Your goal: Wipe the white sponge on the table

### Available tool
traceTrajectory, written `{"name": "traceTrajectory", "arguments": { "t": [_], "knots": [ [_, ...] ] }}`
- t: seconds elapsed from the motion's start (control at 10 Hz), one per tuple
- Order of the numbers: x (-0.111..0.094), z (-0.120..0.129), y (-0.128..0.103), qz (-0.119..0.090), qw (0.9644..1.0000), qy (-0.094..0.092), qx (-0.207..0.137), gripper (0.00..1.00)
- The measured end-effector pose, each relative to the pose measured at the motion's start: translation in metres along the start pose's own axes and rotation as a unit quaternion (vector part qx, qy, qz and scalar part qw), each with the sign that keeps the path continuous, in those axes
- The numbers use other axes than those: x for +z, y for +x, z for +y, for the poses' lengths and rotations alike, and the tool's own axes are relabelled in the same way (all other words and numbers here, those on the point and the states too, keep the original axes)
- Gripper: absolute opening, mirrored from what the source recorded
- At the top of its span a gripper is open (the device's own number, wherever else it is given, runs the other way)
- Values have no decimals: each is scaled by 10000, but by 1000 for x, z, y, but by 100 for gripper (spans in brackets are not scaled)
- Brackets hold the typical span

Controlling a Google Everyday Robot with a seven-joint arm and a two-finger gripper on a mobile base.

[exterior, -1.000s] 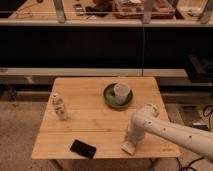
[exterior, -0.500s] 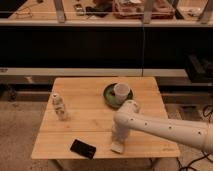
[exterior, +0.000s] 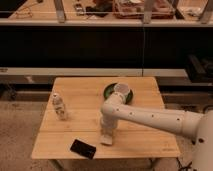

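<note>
The white sponge [exterior: 106, 140], a small cream block, lies flat on the wooden table [exterior: 145, 135] near its front middle. My gripper [exterior: 107, 134] points straight down onto it and is shut on the sponge, pressing it against the planks. The white arm reaches in from the lower right, with its elbow above the table's centre. Part of the sponge's top is hidden under the gripper.
A black phone [exterior: 83, 148] lies just left of the sponge near the front edge. A clear plastic bottle stands at the left. A white cup [exterior: 120, 90] sits in a dark green dish [exterior: 110, 92] at the back. Dark shelving runs behind the table.
The gripper has slid the sponge leftward along the front of the table, from the right side toward the phone. The arm's elbow swung left with it.
</note>
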Motion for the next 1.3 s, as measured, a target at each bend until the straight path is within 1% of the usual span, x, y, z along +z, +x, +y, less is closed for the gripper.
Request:
{"name": "traceTrajectory", "arguments": {
  "t": [0.1,0.2,0.3,0.5,0.6,0.8,0.9,1.0,1.2,1.3],
  "knots": [
    [-4,-6,19,15,10000,7,-29,0],
    [-8,-7,37,54,10000,5,18,0],
    [-11,-5,50,88,9999,-13,79,0],
    [-21,15,77,165,9991,-45,379,0],
    [-29,39,87,222,9977,-50,645,0],
    [-41,74,94,306,9938,-46,1072,0],
    [-50,106,94,399,9886,-8,1451,0],
    [-53,123,92,438,9853,5,1648,0],
    [-55,162,77,450,9782,-1,2027,0],
    [-53,172,66,417,9768,9,2100,0]
  ]
}}
